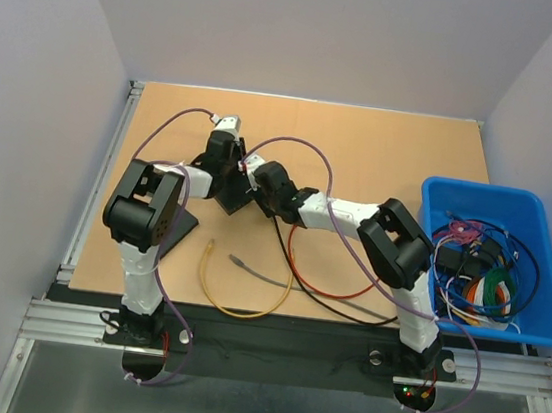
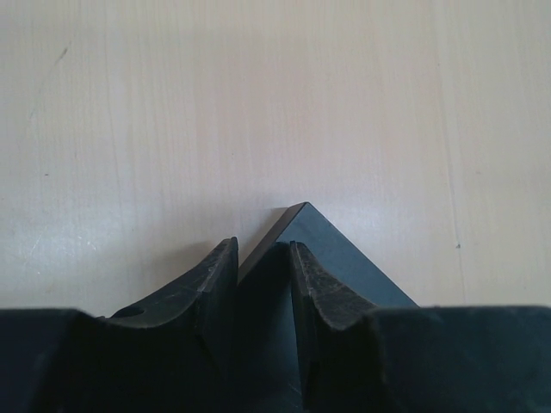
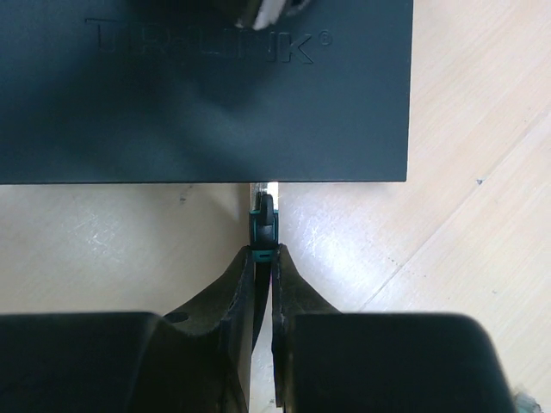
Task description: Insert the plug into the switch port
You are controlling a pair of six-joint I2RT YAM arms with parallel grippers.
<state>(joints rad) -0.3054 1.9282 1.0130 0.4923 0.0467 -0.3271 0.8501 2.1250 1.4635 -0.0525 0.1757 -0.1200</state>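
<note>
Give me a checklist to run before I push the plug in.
1. Right gripper holds plug: ok, shut on it.
2. Left gripper steadies switch: ok, clamped on its corner.
3. Plug tip at the switch's edge: ok, the two meet in the right wrist view.
4. Plug lined up with a port: cannot tell, none shows in any view.
5. Plug seated: cannot tell; its body shows outside the switch.
</note>
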